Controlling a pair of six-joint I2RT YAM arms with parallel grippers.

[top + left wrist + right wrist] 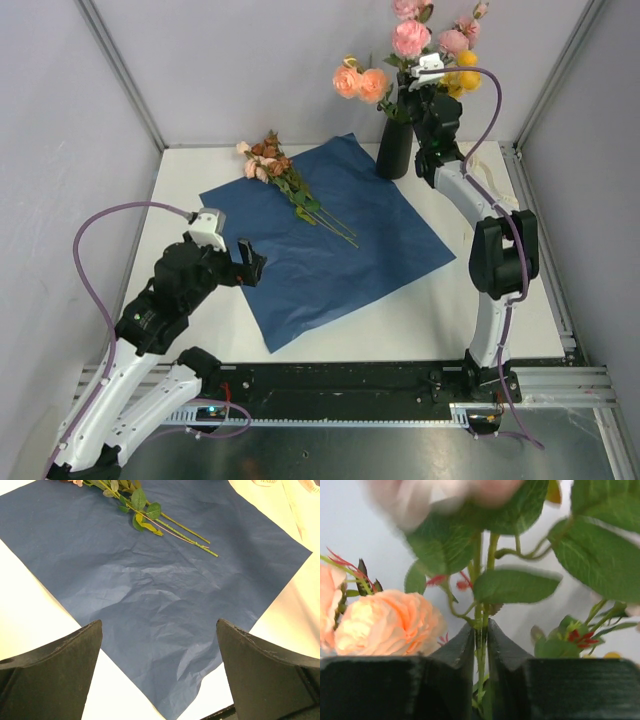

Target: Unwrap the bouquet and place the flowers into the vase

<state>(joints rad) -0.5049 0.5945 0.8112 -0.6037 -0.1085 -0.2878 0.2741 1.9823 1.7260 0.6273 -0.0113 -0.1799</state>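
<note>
**Desk-side:** First entry, nearest you?

**Me:** Left claw (250, 262). Fingers wide apart, nothing in them. It hovers over the near-left edge of the blue paper sheet (330, 250). From its wrist view I look down between the fingers at the sheet's near corner.

**Desk-side:** The sheet?

**Me:** Unfolded, creased, flat on the white desk (180, 200). One loose spray (285, 175) lies on it. Its brownish-red and pale heads are at the far-left edge, with bare green stems running toward the middle. Nothing covers it.

**Desk-side:** Beyond that?

**Me:** Black vase (394, 150), upright at the sheet's far-right edge. I can't tell whether it's on the sheet or beside it. The flowers (410, 38) standing in it are pink, peach and yellow.

**Desk-side:** Right claw?

**Me:** Right claw (480, 635), above the vase mouth. Its fingers are nearly together with a green stem in the slit. I cannot tell whether it is pinched. Leaves and a peach rose (390, 622) crowd that view.
</note>
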